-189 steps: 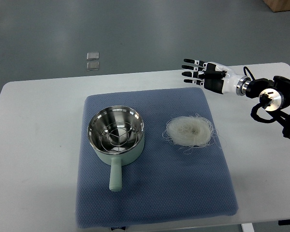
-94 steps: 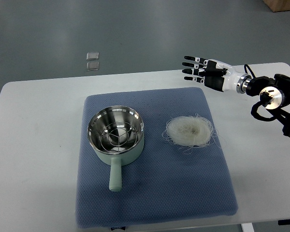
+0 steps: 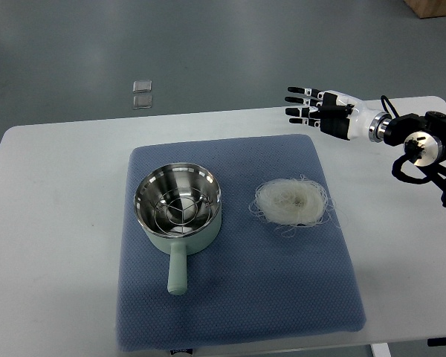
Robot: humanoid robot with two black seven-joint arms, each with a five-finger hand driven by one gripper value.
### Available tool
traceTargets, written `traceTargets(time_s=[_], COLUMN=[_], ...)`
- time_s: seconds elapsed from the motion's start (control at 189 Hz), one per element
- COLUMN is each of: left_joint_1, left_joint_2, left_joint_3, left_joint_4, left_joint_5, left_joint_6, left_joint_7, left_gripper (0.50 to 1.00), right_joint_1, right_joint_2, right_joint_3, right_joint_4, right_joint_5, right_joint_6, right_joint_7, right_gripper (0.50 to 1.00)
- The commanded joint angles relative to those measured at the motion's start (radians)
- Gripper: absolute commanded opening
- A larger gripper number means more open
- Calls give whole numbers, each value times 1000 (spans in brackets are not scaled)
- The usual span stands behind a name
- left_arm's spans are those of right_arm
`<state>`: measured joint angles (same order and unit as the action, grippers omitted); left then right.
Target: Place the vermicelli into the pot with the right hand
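Note:
A round white nest of vermicelli (image 3: 293, 202) lies on the blue mat (image 3: 238, 297), right of centre. To its left stands a pale green pot (image 3: 180, 210) with a steel inside, a wire rack in it and its handle pointing toward me. My right hand (image 3: 312, 111) hovers above the table's far edge, up and right of the vermicelli and well apart from it. Its black fingers (image 3: 301, 103) are stretched out flat to the left and hold nothing. The left arm does not show.
The mat covers the middle of a white table (image 3: 59, 223). Two small clear squares (image 3: 142, 94) lie on the grey floor beyond the table's far edge. A brown box corner (image 3: 435, 7) shows at the top right.
My right hand has drifted slightly to the right and a little up, away from the mat, with fingers still spread. The pot and vermicelli have not moved.

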<state>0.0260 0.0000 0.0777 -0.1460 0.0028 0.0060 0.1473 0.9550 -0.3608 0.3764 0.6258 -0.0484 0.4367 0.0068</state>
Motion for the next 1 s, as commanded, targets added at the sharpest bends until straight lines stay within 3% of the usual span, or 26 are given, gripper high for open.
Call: traceTargets(time_s=[0.0,0.381,0.571,0.725,0.847,0.915,0.995], left_joint_1=[0,0,0,0,0,0,0], left_joint_2=[0,0,0,0,0,0,0], left_joint_3=[-1,-1,-1,-1,-1,-1,-1], left_joint_4=[0,0,0,0,0,0,0], left_joint_5=[0,0,0,0,0,0,0], left_joint_6=[0,0,0,0,0,0,0], left_joint_7=[0,0,0,0,0,0,0], left_gripper=[1000,1000,1000,1000,1000,1000,1000], right_joint_1=[13,36,41,77,110,116,120], right_joint_2=[0,-50,-130,-144,-190,-202,-198], right_joint_3=[2,6,4,4,-7,-7,-7], right_joint_4=[6,26,184,230,301,322,331], right_joint_5=[-57,-308,-583,-849,-973,-1022,-1068], right_joint_6=[2,33,37,42,88,171,174], right_joint_7=[4,74,144,185,199,197,197], right_gripper=[930,930,928,928,928,928,928])
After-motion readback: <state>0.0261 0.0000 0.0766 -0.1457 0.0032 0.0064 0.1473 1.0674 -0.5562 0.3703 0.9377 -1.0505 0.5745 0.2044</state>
